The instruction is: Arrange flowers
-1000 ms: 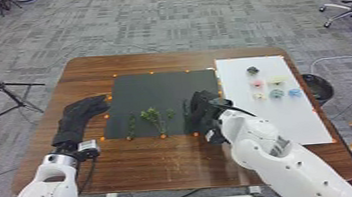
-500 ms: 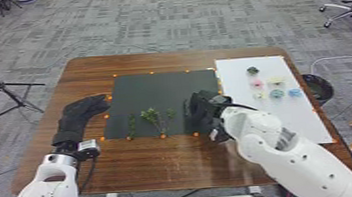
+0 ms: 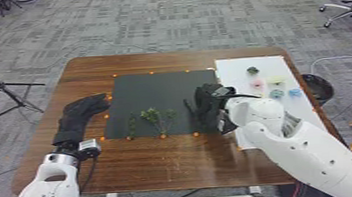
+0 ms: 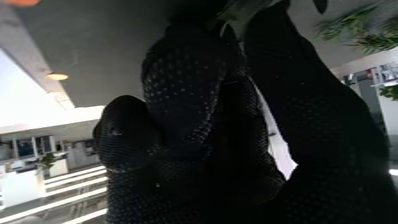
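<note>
On the black mat [image 3: 154,88] in the head view lie a leafy branching sprig [image 3: 159,118] in the middle and a thin green stem [image 3: 131,124] left of it. My right hand [image 3: 208,103] is over the mat's right edge, with a dark stem [image 3: 189,106] close by its left side. In the right wrist view that hand [image 4: 187,85] has bent fingers, and green leaves [image 4: 236,12] show beyond the tips; contact is unclear. My left hand [image 3: 84,109] hovers left of the mat. Pink [image 3: 258,82], pale yellow [image 3: 275,80] and blue [image 3: 276,94] flower heads lie at the right.
A white sheet [image 3: 241,63] on the table's right side holds the flower heads and a dark green piece [image 3: 253,70]. Beyond the right edge stands a black bin [image 3: 318,89]. My right forearm crosses the sheet's near part.
My right hand and forearm have moved a little to the right, and the forearm now covers more of the white sheet. The dark stem leans slightly differently. My left hand has stayed still.
</note>
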Action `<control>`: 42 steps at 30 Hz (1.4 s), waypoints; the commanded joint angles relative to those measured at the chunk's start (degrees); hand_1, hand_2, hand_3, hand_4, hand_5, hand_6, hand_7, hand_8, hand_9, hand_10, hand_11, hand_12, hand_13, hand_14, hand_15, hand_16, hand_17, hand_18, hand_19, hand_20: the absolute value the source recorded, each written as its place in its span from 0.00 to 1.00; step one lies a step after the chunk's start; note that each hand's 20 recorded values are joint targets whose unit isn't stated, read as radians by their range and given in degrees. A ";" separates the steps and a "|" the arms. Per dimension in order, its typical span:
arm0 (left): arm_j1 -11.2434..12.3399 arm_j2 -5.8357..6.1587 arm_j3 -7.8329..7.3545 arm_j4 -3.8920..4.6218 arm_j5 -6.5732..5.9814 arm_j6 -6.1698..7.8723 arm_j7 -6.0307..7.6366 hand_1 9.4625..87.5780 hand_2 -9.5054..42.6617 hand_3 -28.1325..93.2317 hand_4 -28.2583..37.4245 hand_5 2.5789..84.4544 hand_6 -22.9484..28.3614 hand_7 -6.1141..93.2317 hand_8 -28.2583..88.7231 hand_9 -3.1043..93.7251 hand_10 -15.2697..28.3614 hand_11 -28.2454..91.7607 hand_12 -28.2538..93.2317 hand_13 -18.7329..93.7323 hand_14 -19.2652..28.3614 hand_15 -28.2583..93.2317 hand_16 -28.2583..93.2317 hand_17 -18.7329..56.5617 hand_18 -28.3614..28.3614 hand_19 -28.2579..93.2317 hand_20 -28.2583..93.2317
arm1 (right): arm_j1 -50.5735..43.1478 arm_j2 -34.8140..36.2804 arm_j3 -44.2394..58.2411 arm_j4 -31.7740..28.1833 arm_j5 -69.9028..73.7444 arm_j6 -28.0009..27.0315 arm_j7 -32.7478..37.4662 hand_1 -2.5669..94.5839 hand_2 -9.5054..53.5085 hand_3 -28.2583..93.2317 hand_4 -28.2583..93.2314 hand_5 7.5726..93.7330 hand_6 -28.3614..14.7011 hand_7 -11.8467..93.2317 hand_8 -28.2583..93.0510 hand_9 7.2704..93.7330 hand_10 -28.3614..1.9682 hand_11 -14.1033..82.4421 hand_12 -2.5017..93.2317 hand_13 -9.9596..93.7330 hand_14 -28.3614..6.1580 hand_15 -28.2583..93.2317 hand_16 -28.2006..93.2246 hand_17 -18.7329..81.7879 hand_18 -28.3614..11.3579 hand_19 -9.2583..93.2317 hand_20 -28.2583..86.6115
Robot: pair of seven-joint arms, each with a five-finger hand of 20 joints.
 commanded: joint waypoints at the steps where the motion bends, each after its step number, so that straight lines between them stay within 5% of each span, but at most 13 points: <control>1: 0.15 -0.38 0.10 -0.32 -0.18 0.09 0.12 0.22 0.32 0.78 0.06 0.65 0.51 0.21 0.19 0.59 0.70 0.41 0.35 0.56 0.81 0.45 0.25 0.36 0.74 0.34 0.40 | -0.59 0.90 0.40 -0.58 -0.15 -1.10 1.86 0.57 0.00 0.68 0.19 0.66 0.61 0.32 0.41 0.73 0.52 0.29 0.24 0.95 0.73 0.61 0.52 0.77 0.42 0.97 0.62; 19: 0.13 -0.32 -0.04 -0.30 -0.12 -0.44 -0.42 0.22 0.32 0.77 0.06 0.65 0.51 0.21 0.19 0.59 0.70 0.41 0.35 0.56 0.81 0.45 0.25 0.36 0.74 0.34 0.40 | -2.70 -1.09 0.32 -2.33 4.51 1.31 7.53 0.54 0.00 0.70 0.18 0.67 0.59 0.31 0.40 0.74 0.49 0.30 0.24 0.95 0.72 0.61 0.52 0.77 0.40 0.97 0.62; 42: -0.06 -0.29 -0.01 -0.19 -0.11 -0.52 -0.81 0.22 0.32 0.77 0.06 0.65 0.51 0.21 0.19 0.58 0.70 0.41 0.35 0.56 0.81 0.45 0.25 0.36 0.74 0.34 0.40 | -2.98 -0.59 -0.68 -3.93 5.11 0.98 6.78 0.54 0.00 0.70 0.18 0.67 0.59 0.30 0.40 0.74 0.48 0.30 0.24 0.95 0.71 0.61 0.52 0.77 0.40 0.98 0.61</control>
